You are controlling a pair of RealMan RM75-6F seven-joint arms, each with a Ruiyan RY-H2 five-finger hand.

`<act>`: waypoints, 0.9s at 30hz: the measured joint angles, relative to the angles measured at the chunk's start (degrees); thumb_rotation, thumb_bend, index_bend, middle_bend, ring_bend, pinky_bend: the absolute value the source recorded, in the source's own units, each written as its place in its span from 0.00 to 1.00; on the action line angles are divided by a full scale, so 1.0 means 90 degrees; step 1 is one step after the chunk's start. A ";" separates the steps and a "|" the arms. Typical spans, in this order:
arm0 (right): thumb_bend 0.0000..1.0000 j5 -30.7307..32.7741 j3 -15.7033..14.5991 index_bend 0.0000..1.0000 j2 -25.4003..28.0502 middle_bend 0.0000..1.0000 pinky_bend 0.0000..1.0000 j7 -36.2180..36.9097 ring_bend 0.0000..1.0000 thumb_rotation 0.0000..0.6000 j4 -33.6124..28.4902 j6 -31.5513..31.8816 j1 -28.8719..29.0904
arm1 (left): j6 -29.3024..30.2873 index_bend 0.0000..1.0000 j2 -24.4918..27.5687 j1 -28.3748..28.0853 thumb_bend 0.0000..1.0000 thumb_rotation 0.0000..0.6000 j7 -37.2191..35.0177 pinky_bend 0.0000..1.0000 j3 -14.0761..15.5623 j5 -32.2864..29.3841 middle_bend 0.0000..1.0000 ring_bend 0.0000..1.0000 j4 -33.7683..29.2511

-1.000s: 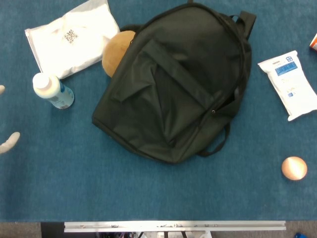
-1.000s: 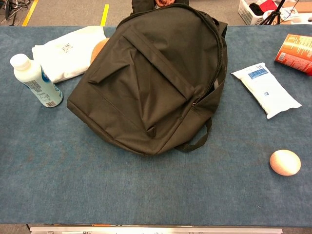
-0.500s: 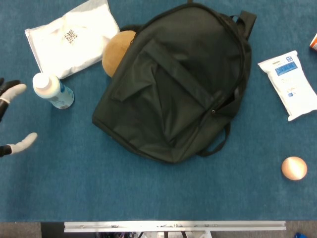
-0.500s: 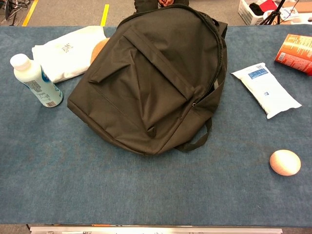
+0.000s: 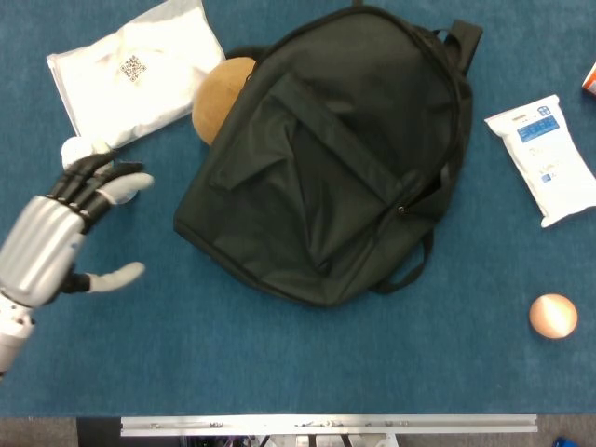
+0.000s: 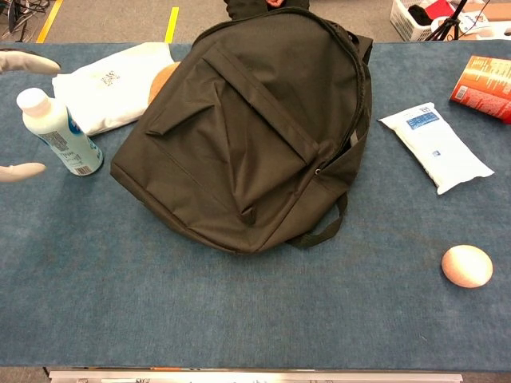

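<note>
In the head view the left hand [image 5: 51, 247] covers most of the white bottle [image 5: 76, 150], leaving only its cap showing beside the backpack [image 5: 326, 158]. The chest view cuts the same hand at the left edge, so just 2 fingertips [image 6: 22, 170] appear there. A brown round thing [image 5: 219, 93] is half tucked under the backpack, and what it is cannot be told. The red box [image 6: 483, 77] right of the backpack is cropped by the frame edge, its print too small to read.
</note>
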 measured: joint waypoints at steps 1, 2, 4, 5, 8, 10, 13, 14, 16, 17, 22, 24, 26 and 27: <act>0.13 -0.0004 -0.0010 0.22 0.0000 0.34 0.18 -0.0002 0.20 1.00 -0.0008 -0.0011 0.0002 | -0.0042 0.17 -0.0035 -0.0056 0.15 1.00 0.0002 0.10 0.0013 0.0060 0.14 0.08 0.0010; 0.13 -0.0010 -0.0020 0.22 -0.0003 0.34 0.18 0.0001 0.20 1.00 -0.0011 -0.0020 0.0004 | -0.0084 0.17 -0.0071 -0.0109 0.15 1.00 0.0014 0.10 0.0028 0.0121 0.14 0.08 0.0024; 0.13 -0.0027 -0.0038 0.22 -0.0020 0.34 0.18 0.0025 0.20 1.00 -0.0002 -0.0027 0.0004 | -0.0185 0.16 -0.0156 -0.0220 0.15 1.00 0.0095 0.10 0.0064 0.0256 0.14 0.08 0.0082; 0.13 -0.0034 -0.0045 0.22 -0.0031 0.34 0.18 0.0040 0.20 1.00 0.0006 -0.0027 0.0003 | -0.0237 0.16 -0.0191 -0.0265 0.15 1.00 0.0148 0.10 0.0081 0.0303 0.13 0.07 0.0115; 0.13 -0.0031 -0.0069 0.22 -0.0061 0.34 0.18 0.0068 0.20 1.00 0.0041 -0.0034 -0.0005 | -0.0451 0.14 -0.0280 -0.0410 0.15 1.00 0.0317 0.10 0.0159 0.0393 0.12 0.07 0.0201; 0.13 -0.0016 -0.0077 0.22 -0.0072 0.34 0.18 0.0084 0.20 1.00 0.0060 -0.0035 -0.0014 | -0.0606 0.13 -0.0325 -0.0508 0.15 1.00 0.0399 0.09 0.0217 0.0418 0.10 0.06 0.0230; 0.13 0.0001 -0.0083 0.22 -0.0079 0.34 0.18 0.0121 0.20 1.00 0.0084 -0.0032 -0.0027 | -0.0776 0.12 -0.0395 -0.0649 0.15 1.00 0.0490 0.07 0.0278 0.0418 0.09 0.04 0.0248; 0.13 0.0002 -0.0085 0.21 -0.0080 0.34 0.18 0.0134 0.20 1.00 0.0092 -0.0032 -0.0029 | -0.0801 0.11 -0.0426 -0.0682 0.15 1.00 0.0521 0.07 0.0288 0.0420 0.09 0.03 0.0257; 0.13 0.0001 -0.0094 0.22 -0.0084 0.34 0.18 0.0157 0.20 1.00 0.0110 -0.0031 -0.0036 | -0.0866 0.10 -0.0494 -0.0752 0.14 0.95 0.0556 0.05 0.0307 0.0418 0.07 0.01 0.0276; 0.13 0.0001 -0.0098 0.22 -0.0086 0.34 0.18 0.0165 0.20 1.00 0.0118 -0.0031 -0.0039 | -0.0903 0.10 -0.0516 -0.0782 0.13 0.88 0.0560 0.04 0.0317 0.0414 0.06 0.01 0.0279; 0.13 0.0018 -0.0117 0.22 -0.0100 0.34 0.18 0.0208 0.20 1.00 0.0145 -0.0062 -0.0043 | -0.1237 0.05 -0.0605 -0.0963 0.04 0.40 0.0500 0.00 0.0366 0.0249 0.00 0.00 0.0258; 0.13 0.0009 -0.0124 0.22 -0.0103 0.34 0.18 0.0215 0.20 1.00 0.0154 -0.0061 -0.0045 | -0.1430 0.02 -0.0647 -0.1055 0.03 0.36 0.0471 0.00 0.0385 0.0126 0.00 0.00 0.0246; 0.13 0.0008 -0.0124 0.22 -0.0101 0.34 0.18 0.0217 0.20 1.00 0.0160 -0.0061 -0.0046 | -0.1586 0.01 -0.0697 -0.1136 0.03 0.34 0.0466 0.00 0.0399 0.0026 0.00 0.00 0.0245; 0.13 0.0009 -0.0123 0.22 -0.0100 0.34 0.18 0.0219 0.20 1.00 0.0164 -0.0060 -0.0046 | -0.1679 0.00 -0.0743 -0.1191 0.03 0.33 0.0474 0.00 0.0404 -0.0040 0.00 0.00 0.0252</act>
